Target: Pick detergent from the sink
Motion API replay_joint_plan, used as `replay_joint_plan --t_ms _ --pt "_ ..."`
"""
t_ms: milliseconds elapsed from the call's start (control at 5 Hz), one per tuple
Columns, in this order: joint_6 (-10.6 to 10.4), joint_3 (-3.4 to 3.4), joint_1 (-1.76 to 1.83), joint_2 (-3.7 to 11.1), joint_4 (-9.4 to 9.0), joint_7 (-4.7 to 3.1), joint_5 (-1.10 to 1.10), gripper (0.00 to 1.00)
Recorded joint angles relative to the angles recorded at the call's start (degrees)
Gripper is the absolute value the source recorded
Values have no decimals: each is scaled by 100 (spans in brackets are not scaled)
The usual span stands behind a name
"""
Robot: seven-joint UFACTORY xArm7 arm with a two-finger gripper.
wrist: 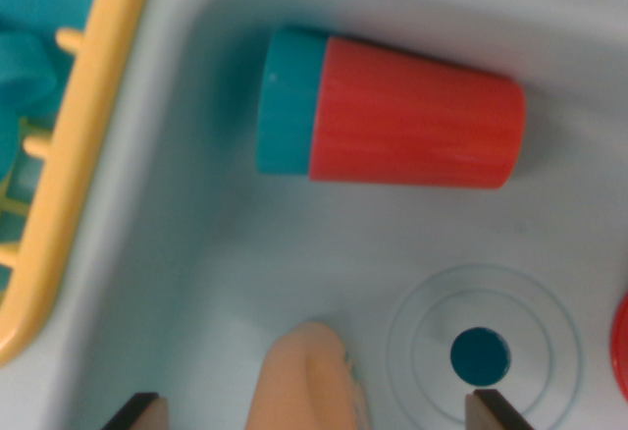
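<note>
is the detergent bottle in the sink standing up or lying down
Lying down: the detergent bottle rests lengthwise on the sink floor, teal cap toward the wrist view's left.

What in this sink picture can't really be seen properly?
- Red thing, wrist view's right: cut off by the edge, unidentifiable.
- Peach object: lower part cut off by the bottom edge.
- Gripper: only two dark fingertips show.
- Yellow rack: mostly out of frame.
</note>
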Motion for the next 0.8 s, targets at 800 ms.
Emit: replay_joint_plan --t_ms 800 --pt "-73 -5 2 6 -73 -47 10 0"
